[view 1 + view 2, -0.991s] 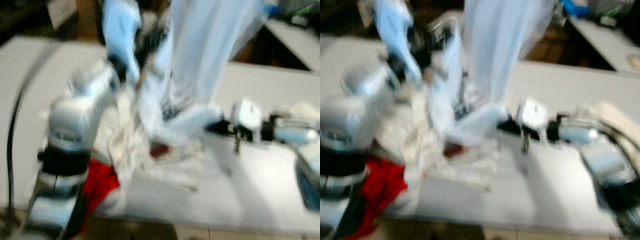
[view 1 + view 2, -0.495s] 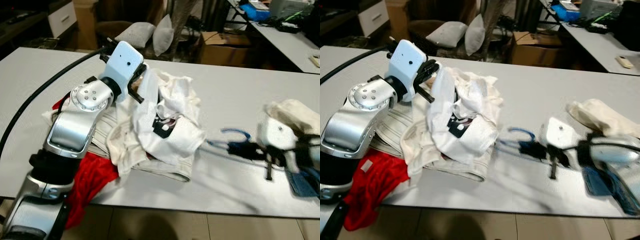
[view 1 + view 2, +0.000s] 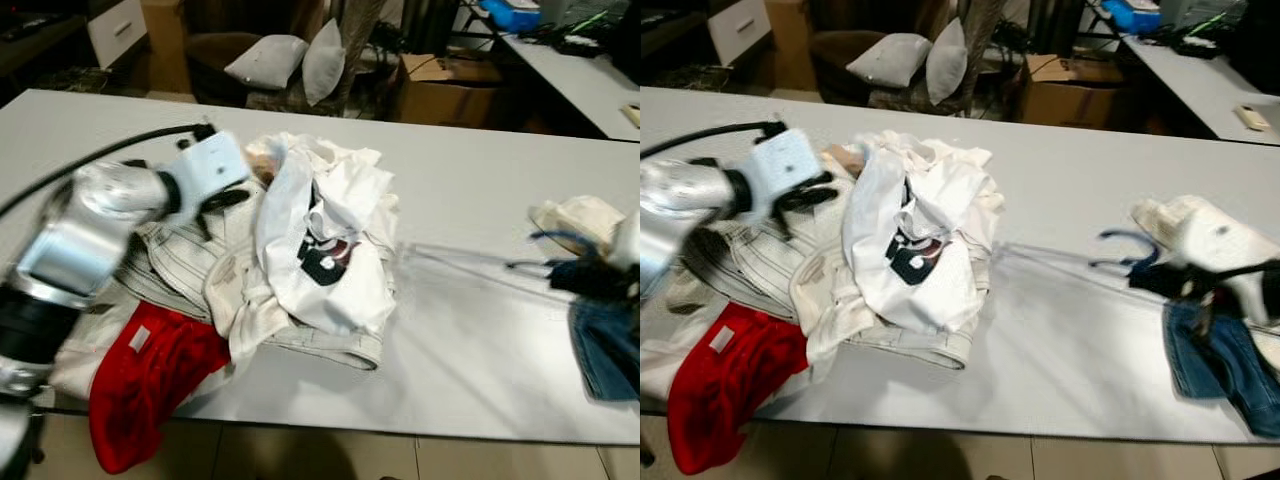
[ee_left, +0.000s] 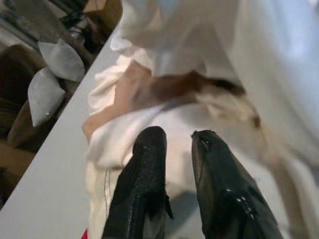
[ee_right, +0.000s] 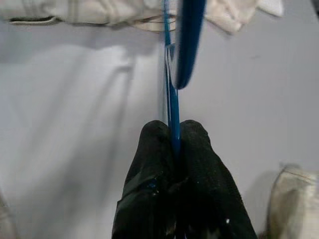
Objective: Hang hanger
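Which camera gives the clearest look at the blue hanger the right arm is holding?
The right wrist view: the blue hanger stands sharp and close, pinched in the right end effector, its hook curving above the white table. In the eye views it is a small, motion-blurred blue hook at the table's right side.

bare table (image 3: 1070, 340) between the clothes heap (image 3: 910, 240) and the jeans (image 3: 1220, 365)
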